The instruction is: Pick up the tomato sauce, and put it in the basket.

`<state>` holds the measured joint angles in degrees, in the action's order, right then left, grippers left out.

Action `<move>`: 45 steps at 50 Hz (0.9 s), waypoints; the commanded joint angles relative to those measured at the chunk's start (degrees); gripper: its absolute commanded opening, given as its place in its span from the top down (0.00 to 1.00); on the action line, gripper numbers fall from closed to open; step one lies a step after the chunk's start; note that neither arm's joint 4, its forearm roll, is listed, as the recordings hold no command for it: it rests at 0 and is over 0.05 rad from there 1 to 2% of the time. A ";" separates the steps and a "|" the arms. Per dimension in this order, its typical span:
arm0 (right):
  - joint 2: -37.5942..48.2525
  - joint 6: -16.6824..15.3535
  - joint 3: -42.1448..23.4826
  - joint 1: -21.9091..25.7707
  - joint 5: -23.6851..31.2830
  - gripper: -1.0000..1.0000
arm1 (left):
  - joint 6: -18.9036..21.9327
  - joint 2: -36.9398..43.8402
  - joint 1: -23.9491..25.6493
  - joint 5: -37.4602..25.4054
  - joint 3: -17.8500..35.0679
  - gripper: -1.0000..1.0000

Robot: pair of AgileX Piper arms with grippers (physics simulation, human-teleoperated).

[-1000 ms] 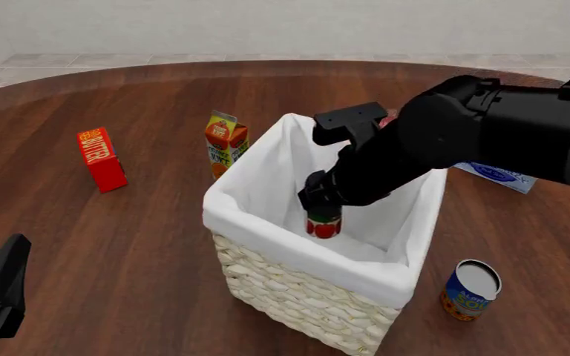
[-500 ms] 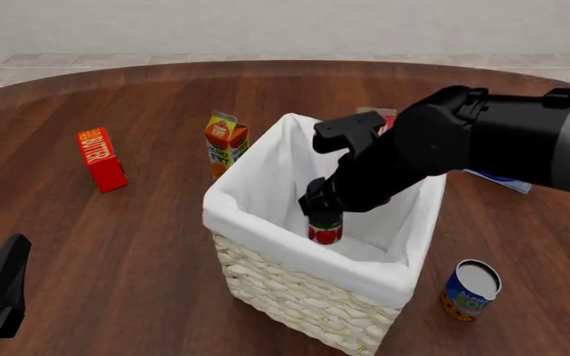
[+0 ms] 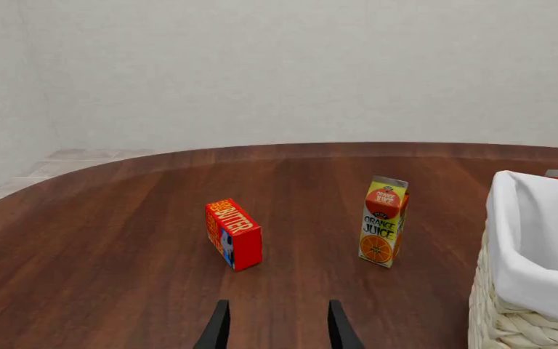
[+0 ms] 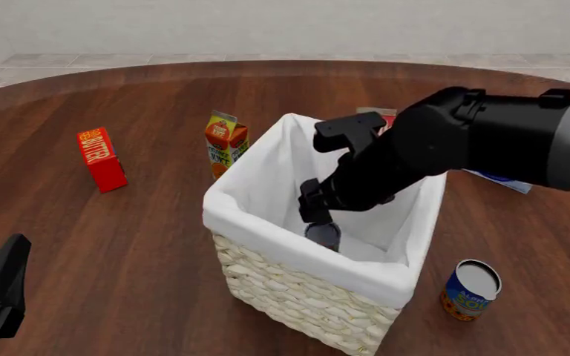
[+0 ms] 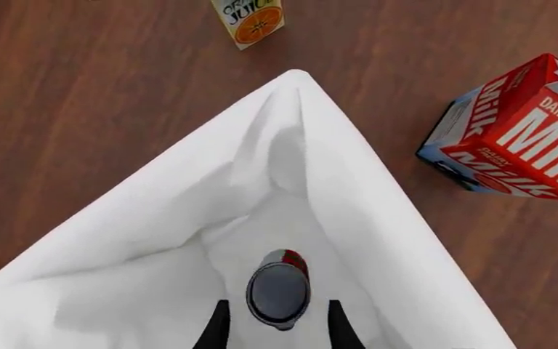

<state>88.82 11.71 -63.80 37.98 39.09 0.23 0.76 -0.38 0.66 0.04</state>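
On dark wood table [image 4: 146,245], pale wall [image 3: 279,65]

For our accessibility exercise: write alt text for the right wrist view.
The tomato sauce can sits inside the white-lined basket, seen from above between the right pincer fingers, which stand apart. A milk carton and an orange juice carton are on the wooden table.

The right tool [image 4: 315,211] hangs at the basket's opening, white lining below it. The tomato sauce [image 5: 278,291] sits directly below its tips, apparently apart from them. Ahead of the left tool [image 3: 277,331] the table [image 3: 114,276] lies bare up to the butter box [image 3: 232,234] and juice carton [image 3: 383,222].
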 commanded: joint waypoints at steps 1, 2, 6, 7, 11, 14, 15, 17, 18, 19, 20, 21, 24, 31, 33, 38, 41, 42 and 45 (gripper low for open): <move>-0.25 0.22 -0.38 0.09 0.24 0.00 | 0.01 -0.01 0.01 0.00 0.00 0.00; -0.28 0.18 -0.46 0.07 0.25 0.00 | 0.01 0.02 0.01 0.01 0.00 0.00; -0.52 0.17 -0.49 0.04 0.42 0.00 | 0.01 0.01 0.01 0.00 0.00 0.00; -0.59 0.15 -0.47 0.04 0.51 0.00 | -0.01 -0.02 -0.01 -0.01 0.00 0.00; -1.16 0.24 -0.61 0.04 0.81 0.00 | 0.00 0.00 0.01 0.00 0.00 0.00; -1.91 0.17 -0.78 0.11 1.25 0.00 | -0.01 -0.01 0.00 0.00 0.00 0.00; -2.46 0.16 -1.03 0.26 1.51 0.00 | 0.00 -0.01 0.00 0.00 0.00 0.00; -3.07 0.03 -1.25 0.21 2.06 0.00 | 0.00 -0.01 0.01 0.00 0.00 0.00; -3.43 0.00 -1.44 0.24 2.31 0.00 | -0.02 0.01 0.00 0.00 0.00 0.00; -3.76 0.06 -1.55 0.22 2.63 0.00 | 0.00 0.01 0.00 0.00 0.00 0.00; -4.27 -0.14 -1.80 0.19 3.01 0.00 | 0.00 0.00 0.01 0.00 0.00 0.00; -4.88 -0.08 -1.85 0.33 3.48 0.00 | 0.00 -0.01 -0.01 0.00 0.00 0.00; -6.21 -0.33 -2.25 0.45 4.36 0.00 | -0.03 0.01 -0.01 0.00 0.00 0.00; -9.74 -0.52 -3.90 0.78 6.79 0.00 | -0.01 -0.02 0.00 -0.01 0.00 0.00; -10.71 -0.72 -3.99 0.88 7.43 0.00 | -0.01 -0.02 0.00 -0.01 0.00 0.00; -12.94 -0.70 -5.01 1.65 8.62 0.00 | 0.00 0.00 0.00 0.00 0.00 0.00; -14.63 -0.84 -5.55 2.19 9.94 0.00 | 0.00 -0.02 -0.01 -0.01 0.00 0.00; -14.93 -0.96 -5.64 2.12 10.14 0.00 | -0.01 -0.01 0.00 -0.01 0.00 0.00; -16.84 -1.31 -5.98 2.43 11.48 0.00 | 0.01 0.00 -0.01 0.00 0.00 0.00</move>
<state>76.83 10.95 -68.32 39.47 47.30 0.23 0.75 -0.38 0.66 0.04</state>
